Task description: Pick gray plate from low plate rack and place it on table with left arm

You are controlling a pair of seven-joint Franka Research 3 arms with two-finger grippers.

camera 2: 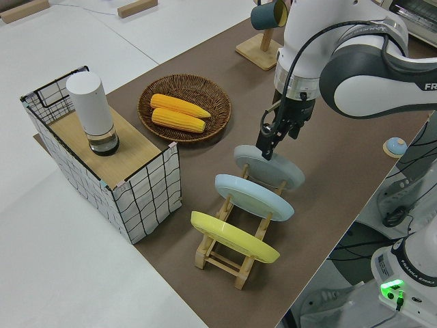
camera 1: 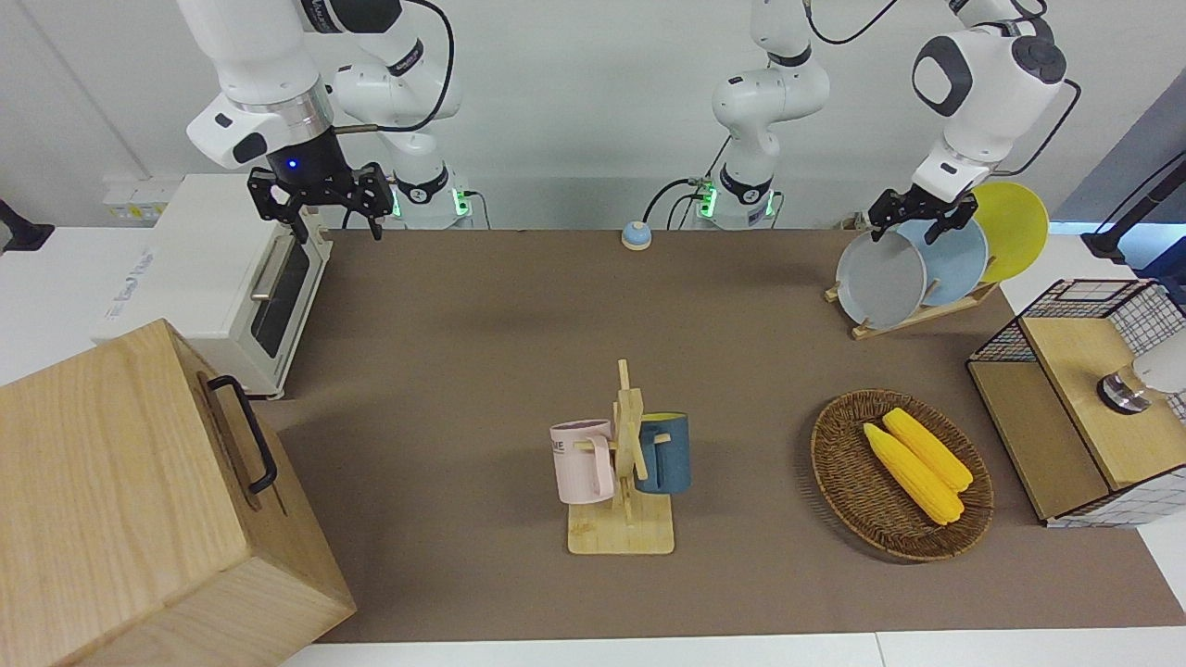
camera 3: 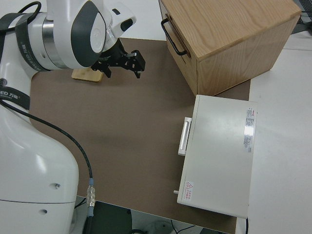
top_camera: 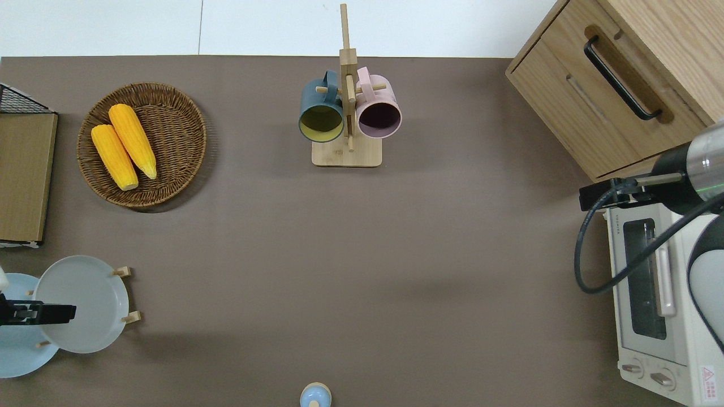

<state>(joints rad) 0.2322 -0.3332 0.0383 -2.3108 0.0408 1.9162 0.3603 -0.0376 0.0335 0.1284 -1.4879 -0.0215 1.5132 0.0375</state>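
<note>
The gray plate (camera 1: 880,278) (top_camera: 85,305) (camera 2: 273,171) leans in the low plate rack (camera 1: 927,315) (camera 2: 218,256), in the slot farthest from the robots, at the left arm's end of the table (camera 1: 519,352). My left gripper (camera 1: 906,230) (top_camera: 34,312) (camera 2: 268,147) is down at this plate's upper rim. A light blue plate (camera 1: 959,259) and a yellow plate (camera 1: 1015,227) lean in the slots nearer to the robots. The right arm with its gripper (camera 1: 338,218) (camera 3: 122,70) is parked, fingers spread and holding nothing.
A wicker basket (camera 1: 839,463) with two corn cobs and a wire-and-wood box (camera 1: 1066,389) lie farther from the robots than the rack. A mug stand (camera 1: 625,463) with two mugs stands mid-table. A toaster oven (camera 1: 232,278) and a wooden drawer box (camera 1: 120,500) sit at the right arm's end.
</note>
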